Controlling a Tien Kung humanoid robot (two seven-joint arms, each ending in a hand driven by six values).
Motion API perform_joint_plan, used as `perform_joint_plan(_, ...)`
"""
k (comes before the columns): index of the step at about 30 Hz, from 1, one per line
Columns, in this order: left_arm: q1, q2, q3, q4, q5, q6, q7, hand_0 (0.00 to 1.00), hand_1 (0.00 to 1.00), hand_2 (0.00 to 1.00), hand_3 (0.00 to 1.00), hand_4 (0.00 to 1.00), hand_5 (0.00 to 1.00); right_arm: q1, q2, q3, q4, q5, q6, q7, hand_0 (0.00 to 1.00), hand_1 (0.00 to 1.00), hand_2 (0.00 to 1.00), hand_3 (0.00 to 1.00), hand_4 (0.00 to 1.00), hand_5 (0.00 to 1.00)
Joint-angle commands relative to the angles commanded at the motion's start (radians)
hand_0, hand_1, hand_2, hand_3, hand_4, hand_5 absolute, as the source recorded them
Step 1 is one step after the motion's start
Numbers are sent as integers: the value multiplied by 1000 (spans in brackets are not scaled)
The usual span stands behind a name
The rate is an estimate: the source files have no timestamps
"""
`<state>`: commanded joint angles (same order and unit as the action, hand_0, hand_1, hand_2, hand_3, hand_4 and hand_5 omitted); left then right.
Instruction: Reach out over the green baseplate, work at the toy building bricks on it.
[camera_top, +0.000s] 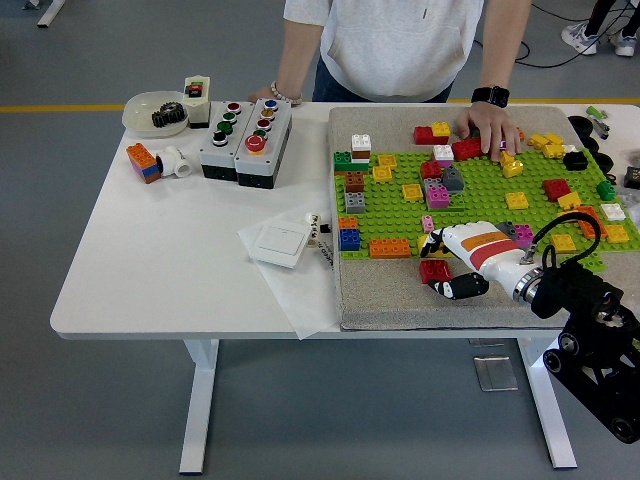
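The green baseplate (480, 190) lies on a grey mat and carries several scattered bricks in many colours. My right hand (439, 264), white with orange and red stripes, reaches in from the right over the plate's front edge. Its fingers (440, 238) lie over a yellow brick (427, 247). The thumb (452, 288) curls below a red brick (434, 270), which rests on the mat between thumb and fingers, not lifted. A person's hand (490, 128) with a black watch rests on bricks at the plate's far edge. The left arm is out of sight.
A grey button box (245, 140), a bowl with a black gear (160, 112) and an orange-blue brick (143, 160) stand at the table's left. A white switch (280, 243) lies on paper beside the mat (380, 295). The person's other hand (272, 94) rests behind the button box.
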<state>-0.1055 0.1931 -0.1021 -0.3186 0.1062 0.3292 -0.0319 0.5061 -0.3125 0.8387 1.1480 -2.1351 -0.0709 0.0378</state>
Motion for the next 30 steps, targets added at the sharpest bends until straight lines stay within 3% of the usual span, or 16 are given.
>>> perform_joint_plan(30, -6, 2, 6, -2, -8, 3, -3, 801, 810, 826, 652, 666, 646, 4, 18, -12, -39, -7, -4, -4, 508, 527, 586, 566, 722, 175)
